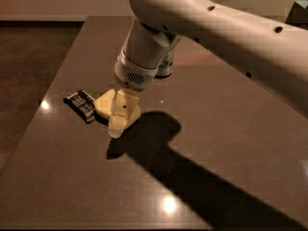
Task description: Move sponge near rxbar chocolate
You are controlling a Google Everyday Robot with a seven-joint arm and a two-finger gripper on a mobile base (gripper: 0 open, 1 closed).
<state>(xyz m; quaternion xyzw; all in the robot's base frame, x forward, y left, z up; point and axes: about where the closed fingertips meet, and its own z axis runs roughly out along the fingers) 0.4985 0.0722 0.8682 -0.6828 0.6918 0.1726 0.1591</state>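
Sponge (102, 101) placing step, judged nearly done | rxbar chocolate (81, 104) leftmost on table (72, 172) | sponge just right of it, close beside | my gripper (120, 118) down over sponge's right part, grip cannot be told | next: release if holding, lift straight clear.

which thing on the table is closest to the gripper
The sponge: the gripper is down on it. The bar lies just beside the sponge, and the can stands farther back, partly hidden by the arm.

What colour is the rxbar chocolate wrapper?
The rxbar chocolate: black, white markings, camera view. The gripper is at the sponge.
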